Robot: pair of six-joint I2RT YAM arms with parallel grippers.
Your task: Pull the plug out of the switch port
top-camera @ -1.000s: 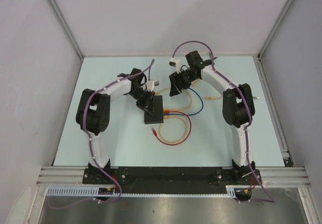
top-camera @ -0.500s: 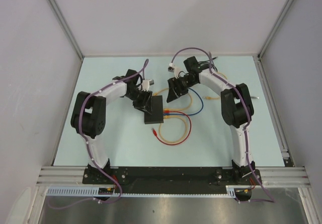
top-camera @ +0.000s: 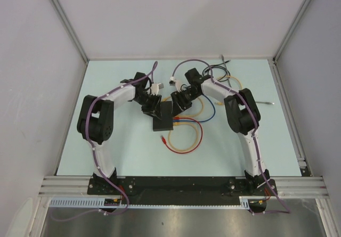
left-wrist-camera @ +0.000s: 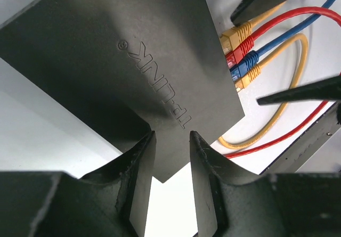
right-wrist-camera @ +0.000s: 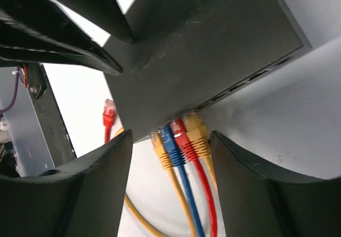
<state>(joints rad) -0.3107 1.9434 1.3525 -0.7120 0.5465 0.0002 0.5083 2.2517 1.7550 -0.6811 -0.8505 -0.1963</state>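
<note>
- The switch [top-camera: 162, 117] lies on the table [top-camera: 106, 141] between both arms, long axis near-to-far, sockets facing right.
- Four plugs [right-wrist-camera: 184, 138] are seated: two yellow, one red, one blue; a loose red plug [right-wrist-camera: 108, 112] lies nearby.
- The right gripper [right-wrist-camera: 170, 141] gapes wide around the four, gripping none.
- The left gripper [left-wrist-camera: 171, 138], narrowly parted, hangs over the switch's corner, gripping nothing.

switch [left-wrist-camera: 133, 61] cut off at top edge, cables [right-wrist-camera: 186, 194] leaving bottom edge, plugs [top-camera: 177, 121] too small overhead
</note>
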